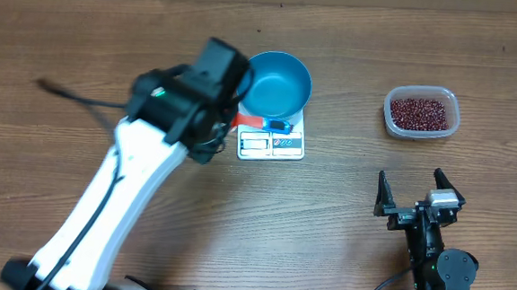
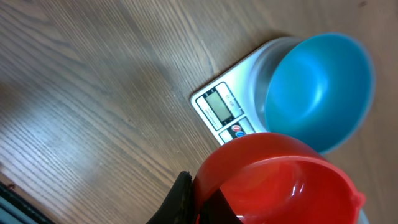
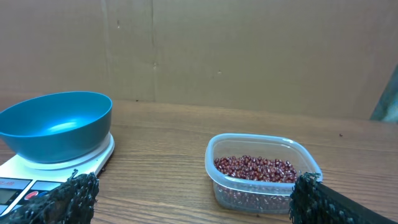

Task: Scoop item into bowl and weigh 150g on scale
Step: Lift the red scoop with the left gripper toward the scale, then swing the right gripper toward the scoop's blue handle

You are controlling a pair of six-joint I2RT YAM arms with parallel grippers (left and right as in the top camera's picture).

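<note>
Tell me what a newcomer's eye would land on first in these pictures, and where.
The round, deep, bright blue bowl stands empty on the small white rectangular scale near the middle of the wooden table. Beside it the left gripper is shut on a glossy orange-red plastic scoop, also empty. To the right sits a clear plastic tub of small dark red-brown beans, with the open right gripper nearer the robot's base.

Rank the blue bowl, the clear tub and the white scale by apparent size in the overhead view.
1. Blue bowl and clear tub: they look about equal, and the bowl sits higher, nearer the camera, so no ranking.
2. White scale: its visible part looks smallest; the bowl covers the rest.
</note>
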